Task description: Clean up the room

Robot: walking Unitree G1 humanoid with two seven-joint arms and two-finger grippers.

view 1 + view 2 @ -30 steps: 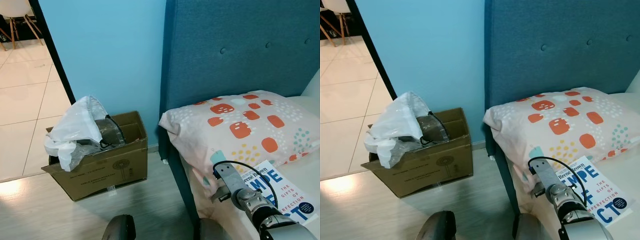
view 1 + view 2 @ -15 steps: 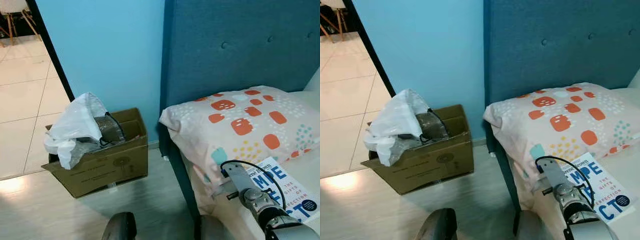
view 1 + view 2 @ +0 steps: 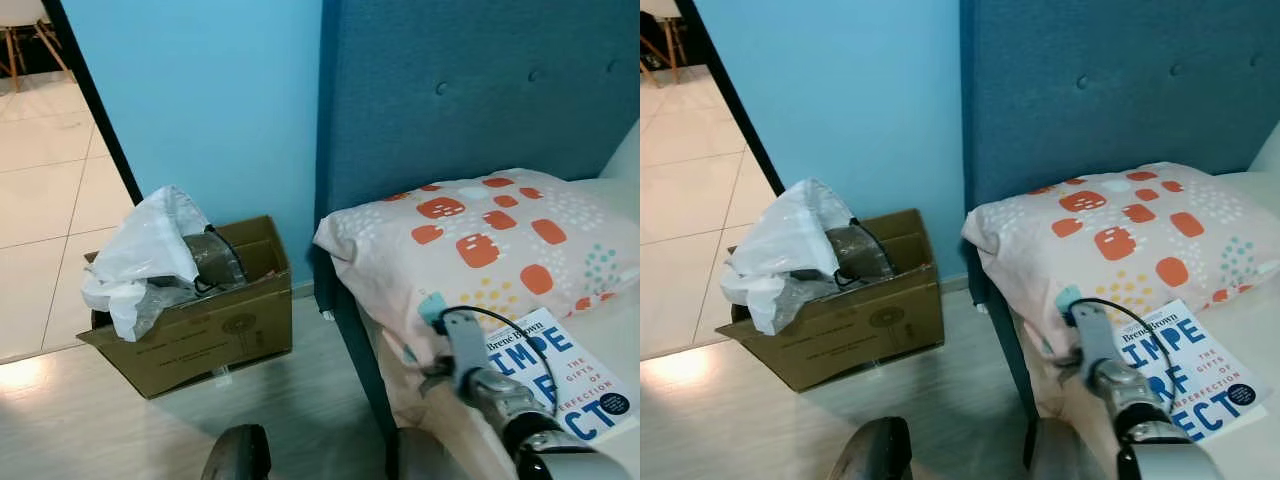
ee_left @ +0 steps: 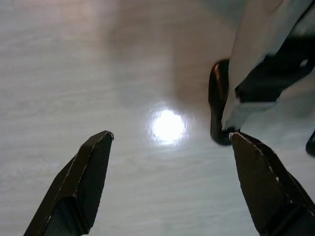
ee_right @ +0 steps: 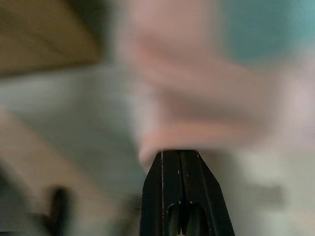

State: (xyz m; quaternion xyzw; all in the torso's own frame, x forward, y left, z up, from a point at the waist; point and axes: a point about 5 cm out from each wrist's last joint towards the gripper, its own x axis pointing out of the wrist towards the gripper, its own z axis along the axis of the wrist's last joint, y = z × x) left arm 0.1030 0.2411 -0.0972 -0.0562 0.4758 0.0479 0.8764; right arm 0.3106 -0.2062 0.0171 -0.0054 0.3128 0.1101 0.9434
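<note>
My right arm (image 3: 482, 385) reaches over the bed's edge, just below a patterned pillow (image 3: 480, 235) and beside a white and blue book (image 3: 565, 375) lying on the mattress. In the right wrist view the right gripper (image 5: 179, 153) is shut with nothing between its black fingers, and a blurred pink pillow lies close ahead. The left gripper (image 4: 171, 135) hangs open above the pale wood floor (image 4: 74, 73), near my own dark foot (image 4: 218, 98). On the floor by the blue wall stands a cardboard box (image 3: 205, 335) with a white plastic bag (image 3: 140, 255) and clutter spilling out.
A tall teal headboard (image 3: 470, 90) rises behind the pillow. The bed frame's dark corner (image 3: 345, 320) stands between the box and my right arm. An open doorway (image 3: 50, 150) at the left leads to a tiled room with chair legs (image 3: 15, 45).
The head camera has shifted slightly. My right arm has swung a little, and its wrist now sits closer to the pillow's lower edge. Box and book have stayed put.
</note>
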